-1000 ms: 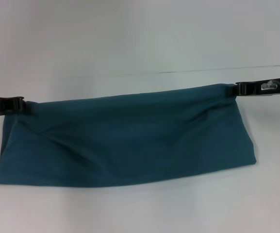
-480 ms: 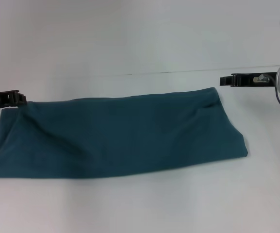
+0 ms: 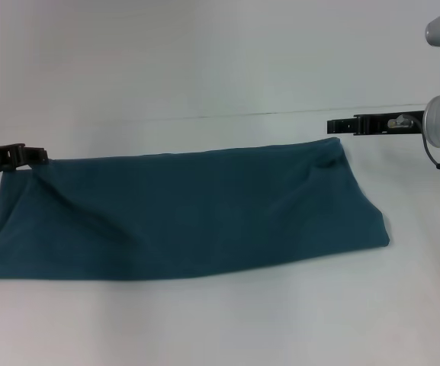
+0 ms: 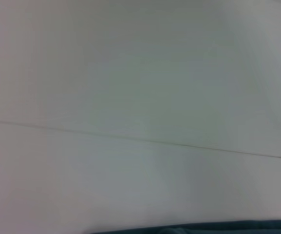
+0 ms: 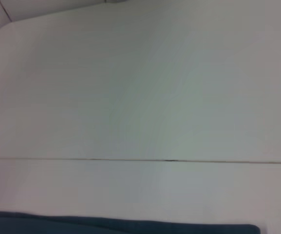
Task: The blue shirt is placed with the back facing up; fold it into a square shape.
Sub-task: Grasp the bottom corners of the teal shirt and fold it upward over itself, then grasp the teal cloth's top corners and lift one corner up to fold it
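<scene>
My dark teal-blue soft cotton shirt [image 3: 181, 210] lies on the white tabletop [image 3: 204, 69] as a long band, not yet square, my left tool [image 3: 33, 156] at its far corner and my right tool [image 3: 334, 125] hovering empty above the other, their spread untellable.

Plain teal-blue shirt [image 3: 181, 213] on white table [image 3: 204, 61].
</scene>
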